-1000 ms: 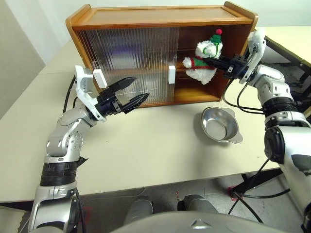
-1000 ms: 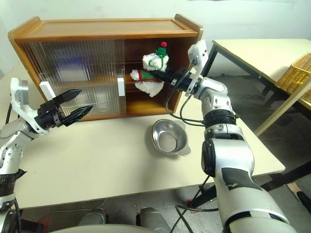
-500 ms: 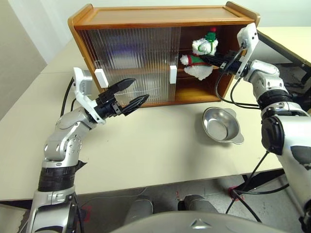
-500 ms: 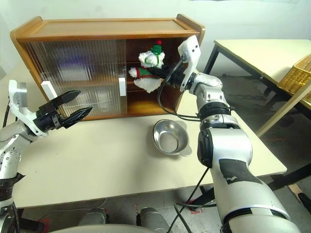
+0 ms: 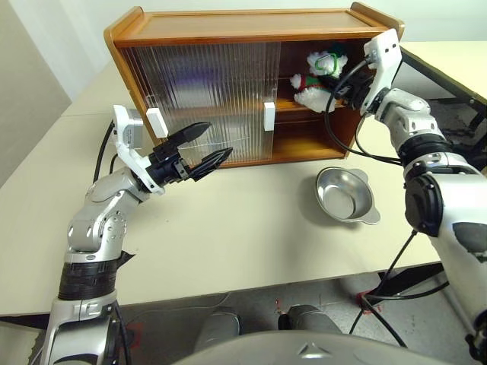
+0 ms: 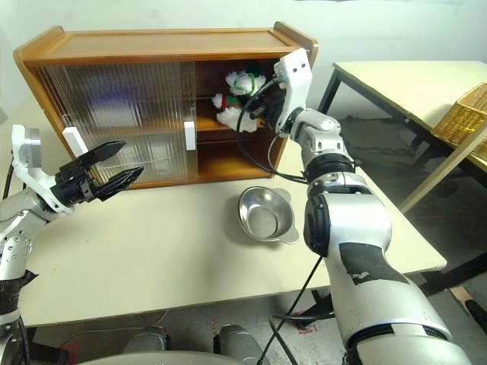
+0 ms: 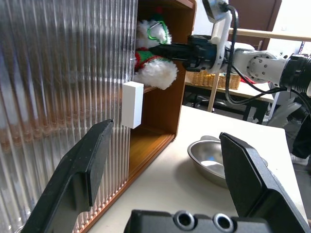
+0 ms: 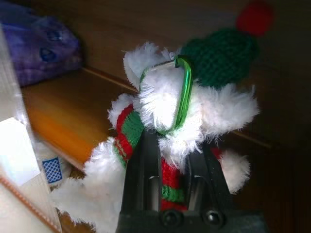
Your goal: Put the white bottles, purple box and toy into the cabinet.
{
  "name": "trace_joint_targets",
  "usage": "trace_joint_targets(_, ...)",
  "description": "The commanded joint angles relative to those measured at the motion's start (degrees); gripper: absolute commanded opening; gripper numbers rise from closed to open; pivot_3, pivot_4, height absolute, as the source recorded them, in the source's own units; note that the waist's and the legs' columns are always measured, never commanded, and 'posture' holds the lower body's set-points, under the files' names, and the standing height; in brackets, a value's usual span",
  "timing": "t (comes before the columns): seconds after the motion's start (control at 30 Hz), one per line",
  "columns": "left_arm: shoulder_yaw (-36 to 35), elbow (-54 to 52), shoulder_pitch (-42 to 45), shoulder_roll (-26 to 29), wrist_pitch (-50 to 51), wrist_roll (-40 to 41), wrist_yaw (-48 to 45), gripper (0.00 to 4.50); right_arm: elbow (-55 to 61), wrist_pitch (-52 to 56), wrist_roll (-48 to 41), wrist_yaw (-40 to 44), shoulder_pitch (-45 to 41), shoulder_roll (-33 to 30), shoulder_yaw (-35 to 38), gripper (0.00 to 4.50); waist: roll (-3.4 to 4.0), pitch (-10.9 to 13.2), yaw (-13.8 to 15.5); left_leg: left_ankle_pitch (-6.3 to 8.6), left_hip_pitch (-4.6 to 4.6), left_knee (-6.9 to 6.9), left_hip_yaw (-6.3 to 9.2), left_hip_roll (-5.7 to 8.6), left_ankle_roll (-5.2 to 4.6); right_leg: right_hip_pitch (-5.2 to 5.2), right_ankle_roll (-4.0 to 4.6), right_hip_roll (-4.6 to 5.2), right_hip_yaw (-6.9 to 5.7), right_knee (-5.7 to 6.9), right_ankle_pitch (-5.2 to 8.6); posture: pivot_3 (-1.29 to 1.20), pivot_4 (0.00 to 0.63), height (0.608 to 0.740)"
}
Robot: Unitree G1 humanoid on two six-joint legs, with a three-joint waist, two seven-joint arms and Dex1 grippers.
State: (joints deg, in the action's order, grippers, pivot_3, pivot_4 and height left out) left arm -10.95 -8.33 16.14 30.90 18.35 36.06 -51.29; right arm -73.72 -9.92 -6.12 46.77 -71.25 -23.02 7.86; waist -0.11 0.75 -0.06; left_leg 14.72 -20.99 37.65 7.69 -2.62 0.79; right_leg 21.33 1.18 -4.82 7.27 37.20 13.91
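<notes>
Cream tabletop (image 5: 251, 228) stretches under both my arms, with the cabinet (image 5: 251, 30) standing at its far side.

My right gripper (image 8: 171, 160) is clamped on the toy (image 8: 165, 121), two black fingers (image 8: 146, 179) pinching its red-and-green scarf from below. It hangs at the upper shelf, just inside the open right end, at the shelf's front edge; whether it touches the shelf board I cannot tell. One green clip lies over its face under the green hat with the red bobble.

My left gripper (image 5: 199, 148) hovers with its fingers (image 7: 87, 165) spread wide and nothing between them, in front of the closed ribbed door panels, apart from them. Two white handles sit on those panels; the nearer one (image 7: 132, 104) marks the edge of the opening.

Deeper on the upper shelf lies one purple box (image 8: 39, 48), behind the ribbed door. Below it one white bottle (image 8: 48, 167) shows a blue-checked label, too blurred to read.

One steel bowl (image 5: 346, 196) sits on the table in front of the cabinet's open end, apart from it. Between the bowl and my left arm the table is bare, and the lower shelf behind the opening looks free.
</notes>
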Motion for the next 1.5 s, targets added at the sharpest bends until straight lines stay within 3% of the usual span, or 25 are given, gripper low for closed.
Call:
trace_joint_targets(0.03, -0.87, -0.02, -0.39, 0.69, -0.08, 0.17, -0.30, 4.50, -1.46, -0.31, 2.42, -4.80, -0.92, 1.15, -0.47, 0.29, 0.00, 0.00, -0.01, 0.00, 0.00, 0.00, 0.00, 0.00, 0.00, 0.01, -0.06, 0.00, 0.00, 0.00, 0.02, 0.05, 0.000, 0.740)
trace_joint_targets(0.33, -1.66, -1.29, -1.81, 0.85, 0.22, 0.22, 0.26, 4.50, -2.27, -2.31, 5.42, -11.27, -2.44, 3.24, -0.14, 0.21, 0.01, 0.00, -0.15, 0.03, -0.04, -0.01, 0.05, -0.04, 0.06, 0.14, -0.13, 0.00, 0.01, 0.04, -0.06, 0.06, 0.000, 0.740)
trace_joint_targets(0.53, -1.84, -2.08, -2.52, 0.63, 0.33, 0.28, 0.84, 4.50, -2.33, -2.59, 5.66, -11.46, -4.01, 3.55, 0.27, 0.20, 0.00, 0.00, 0.19, 0.04, -0.52, -0.06, 0.07, -0.05, 0.08, 0.69, -0.08, 0.00, 0.00, 0.10, -0.10, 0.07, 0.000, 0.740)
trace_joint_targets(0.6, -1.78, -2.28, -2.66, 0.47, 0.32, 0.32, 1.04, 4.50, -2.28, -2.66, 5.67, -11.18, -4.65, 3.55, 0.30, 0.20, 0.00, 0.00, 0.38, 0.01, -0.83, -0.05, 0.06, -0.10, 0.04, 1.01, 0.47, -0.01, -0.05, 0.11, -0.43, 0.08, 0.000, 0.740)
trace_joint_targets(0.67, -1.62, -2.49, -2.68, 0.28, 0.34, 0.35, 1.25, 4.50, -2.24, -2.60, 5.64, -10.78, -4.97, 3.52, 0.35, 0.20, 0.00, 0.00, 0.53, 0.01, -0.96, -0.07, 0.02, -0.11, 0.04, 1.15, 0.24, -0.01, -0.07, 0.11, -0.57, 0.07, 0.000, 0.740)
trace_joint_targets(1.07, -1.52, -3.01, -2.60, 0.47, 0.82, 0.63, 1.46, 4.50, -3.04, -1.58, 8.91, -12.91, -2.19, 3.63, -1.30, 0.20, -0.02, -0.01, 1.08, 0.08, -0.86, -0.48, -0.04, -0.21, 0.11, 1.22, 0.19, -0.01, -0.14, 0.07, -0.56, 0.08, 0.000, 0.740)
trace_joint_targets(1.47, -0.88, -2.61, -1.92, 0.02, 0.90, 0.44, 1.36, 4.50, -2.73, -1.26, 9.08, -12.50, -1.56, 2.90, -0.54, 4.47, -0.03, -0.02, 0.96, -0.08, -0.83, -0.30, -0.04, -0.20, -0.11, 1.15, 0.10, -0.02, -0.13, 0.12, -0.69, 0.05, 0.000, 0.740)
trace_joint_targets(1.5, -0.76, -2.46, -1.75, -0.05, 0.85, 0.38, 1.29, 4.50, -2.68, -1.28, 9.02, -12.31, -1.62, 2.75, -0.48, 4.47, -0.03, -0.02, 0.91, -0.08, -0.84, -0.30, -0.04, -0.20, -0.11, 1.15, 0.10, -0.02, -0.13, 0.12, -0.69, 0.05, 0.000, 0.740)
